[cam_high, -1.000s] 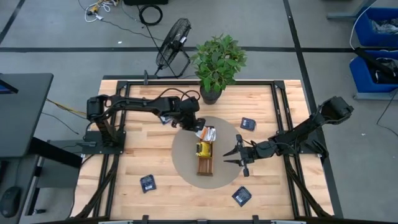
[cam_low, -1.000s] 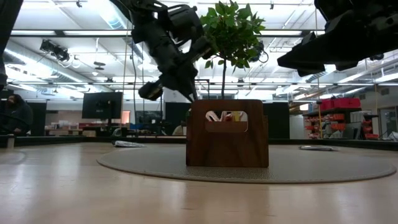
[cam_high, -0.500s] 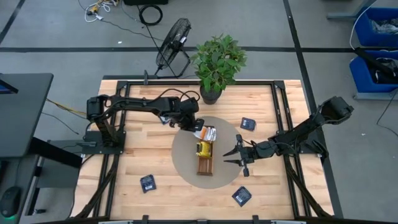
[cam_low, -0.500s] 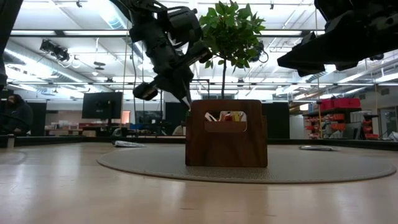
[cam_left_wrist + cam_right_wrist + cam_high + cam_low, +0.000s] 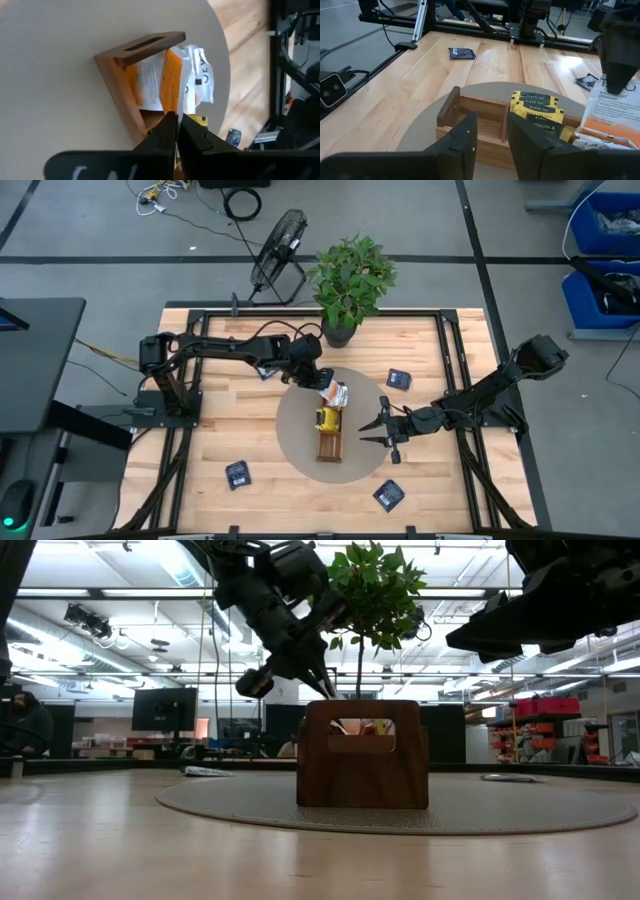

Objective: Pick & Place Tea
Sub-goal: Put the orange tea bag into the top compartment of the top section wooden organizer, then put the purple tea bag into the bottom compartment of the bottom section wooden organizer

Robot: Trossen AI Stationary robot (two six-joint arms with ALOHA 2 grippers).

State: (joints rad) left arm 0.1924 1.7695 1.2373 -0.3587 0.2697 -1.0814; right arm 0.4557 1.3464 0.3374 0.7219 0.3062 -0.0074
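A long brown wooden tray [image 5: 330, 444] lies on a round grey mat [image 5: 295, 430]. At its far end stand orange-and-white tea sachets [image 5: 336, 393], with yellow sachets [image 5: 326, 418] behind them toward the middle. My left gripper [image 5: 318, 383] hangs over that far end, shut on an orange sachet [image 5: 170, 85]. My right gripper [image 5: 385, 430] hovers open just right of the tray, which shows between its fingers [image 5: 470, 112]. Navy sachets lie flat on the table at the far right [image 5: 399, 378], near left [image 5: 238, 474] and near right [image 5: 389, 495]. My left gripper pinches the orange sachet between its two fingers by its upper edge [image 5: 172, 112], coming from above and slanting from the table's left. The sachet stands on edge in the tray's far end [image 5: 125, 95], leaning among the white and orange sachets there.
A potted plant [image 5: 350, 280] stands at the table's far edge, close behind the tray, and a fan [image 5: 278, 250] lies on the floor beyond. Black frame rails run along the table's sides. Bare wood shows left of the mat and along the near edge.
My left gripper, still shut, swung a little toward the table's left and then back right, and now stands closer over the tray's far end. The sachets at that end have shifted slightly. My right arm has kept still.
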